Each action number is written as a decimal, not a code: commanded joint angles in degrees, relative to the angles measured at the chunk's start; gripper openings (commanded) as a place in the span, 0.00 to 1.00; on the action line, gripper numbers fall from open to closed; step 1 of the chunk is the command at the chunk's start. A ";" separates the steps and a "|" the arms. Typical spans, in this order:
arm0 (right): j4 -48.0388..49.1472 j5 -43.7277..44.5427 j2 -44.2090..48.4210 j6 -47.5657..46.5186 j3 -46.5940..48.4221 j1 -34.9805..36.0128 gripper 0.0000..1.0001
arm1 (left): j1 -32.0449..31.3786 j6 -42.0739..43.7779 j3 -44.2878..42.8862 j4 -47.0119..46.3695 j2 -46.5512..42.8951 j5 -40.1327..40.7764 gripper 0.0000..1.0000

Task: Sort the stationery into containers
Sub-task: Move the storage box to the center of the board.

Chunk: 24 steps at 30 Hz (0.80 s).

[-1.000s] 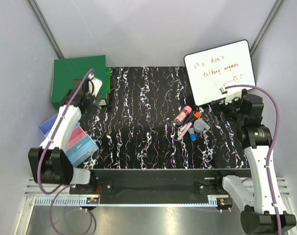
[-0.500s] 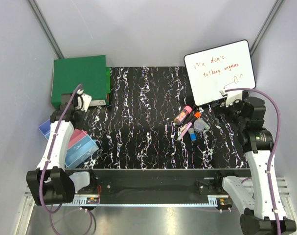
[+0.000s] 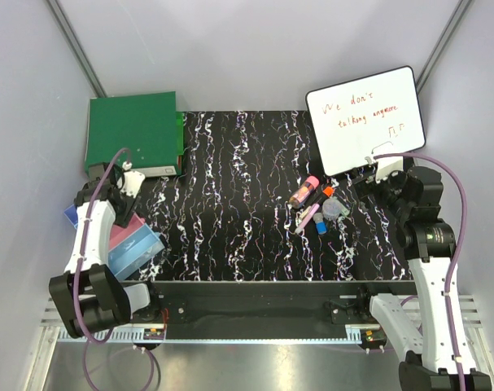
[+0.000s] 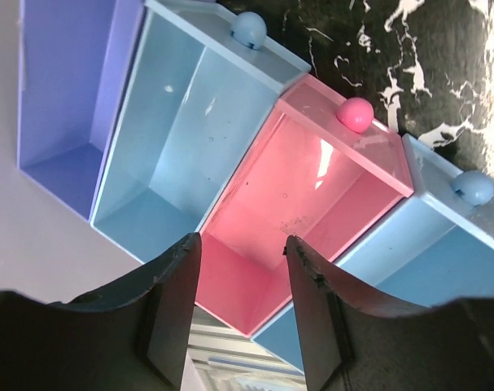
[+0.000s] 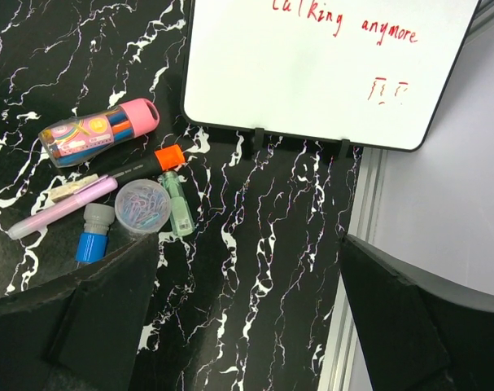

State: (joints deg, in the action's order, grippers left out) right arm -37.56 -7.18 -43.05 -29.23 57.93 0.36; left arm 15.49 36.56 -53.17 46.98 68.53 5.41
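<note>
The stationery lies in a cluster right of centre: pink-capped tube (image 3: pixel 304 191) (image 5: pixel 98 132), orange marker (image 5: pixel 145 163), pink marker (image 5: pixel 63 208), green stick (image 5: pixel 179 205), round disc of clips (image 5: pixel 142 205) and small blue piece (image 5: pixel 92 236). The containers (image 3: pixel 116 236) sit at the near left. In the left wrist view they are a purple bin (image 4: pixel 59 90), a light blue bin (image 4: pixel 173 138), a pink bin (image 4: pixel 303 195) and a light blue bin (image 4: pixel 426 244), all empty. My left gripper (image 3: pixel 116 213) (image 4: pixel 242 240) is open and empty over the pink bin. My right gripper (image 3: pixel 367 179) (image 5: pixel 248 240) is wide open and empty, right of the cluster.
A white writing board (image 3: pixel 365 118) (image 5: pixel 328 65) with red handwriting leans at the back right, just beyond my right gripper. A large flat green box (image 3: pixel 133 134) sits at the back left. The table's right edge and metal rail (image 5: pixel 369 244) run beside my right gripper.
My left arm has drawn back from the green box toward the near left and now hangs over the bins. My right arm has barely shifted.
</note>
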 commanded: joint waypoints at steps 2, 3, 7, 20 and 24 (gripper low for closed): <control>0.21 -0.29 0.77 -1.09 0.25 -0.01 1.00 | 0.86 9.14 0.52 -2.77 0.11 -3.83 0.51; 0.12 -0.12 0.77 -1.09 0.51 -0.01 1.00 | 1.38 10.10 0.69 -3.47 0.20 -3.83 0.52; -0.23 0.15 0.42 -0.65 1.13 -0.10 1.00 | 2.97 14.94 0.08 -4.53 2.30 -5.06 0.51; -0.93 0.68 -0.46 0.14 2.36 -0.10 1.00 | 6.75 22.07 0.52 -6.11 10.13 -9.63 0.50; -0.93 0.68 -0.55 0.58 2.45 -0.01 1.00 | 7.01 23.03 1.31 -6.73 13.02 -9.98 0.46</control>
State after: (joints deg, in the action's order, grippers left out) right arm -38.89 -6.98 -43.55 -29.54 57.95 0.36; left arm 22.00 57.14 -52.69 42.46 79.37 -1.96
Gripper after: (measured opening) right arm 0.994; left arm 0.484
